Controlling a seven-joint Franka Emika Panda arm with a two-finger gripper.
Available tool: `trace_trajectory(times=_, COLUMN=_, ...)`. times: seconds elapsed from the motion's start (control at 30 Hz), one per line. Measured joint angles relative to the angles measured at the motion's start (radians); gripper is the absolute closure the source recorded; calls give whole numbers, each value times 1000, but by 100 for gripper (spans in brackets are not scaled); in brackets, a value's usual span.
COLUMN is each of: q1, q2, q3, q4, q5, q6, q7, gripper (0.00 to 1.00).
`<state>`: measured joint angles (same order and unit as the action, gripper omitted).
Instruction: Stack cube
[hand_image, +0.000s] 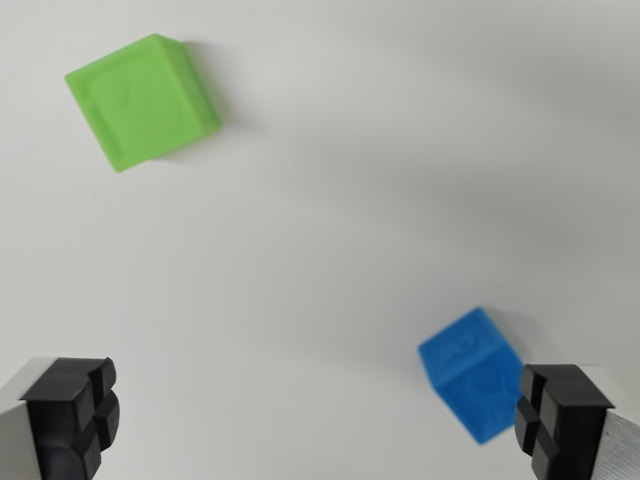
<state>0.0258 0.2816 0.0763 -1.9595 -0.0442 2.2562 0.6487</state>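
A plain white table (320, 250) fills the wrist view. The claw (315, 425) is spread wide, its black pads (75, 415) at the lower corners, gripping nothing. The blue cube (470, 370) lies just beside the pad on the wrist view's right; whether they touch is unclear. The green cube (140, 100) rests well apart, upper left.

Green cube (142, 101) upper left — smaller blue cube (472, 372) lower right, well apart
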Motion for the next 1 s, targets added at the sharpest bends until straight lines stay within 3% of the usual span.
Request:
trace_trajectory(times=0.6, q1=42, q2=126, q3=18, q4=27, q5=-17, q6=88, q7=-94, gripper=0)
trace_trajectory(times=1.0, q1=72, q2=231, q3=30, q4=73, q5=-37, q6=141, q7=-162, gripper=0)
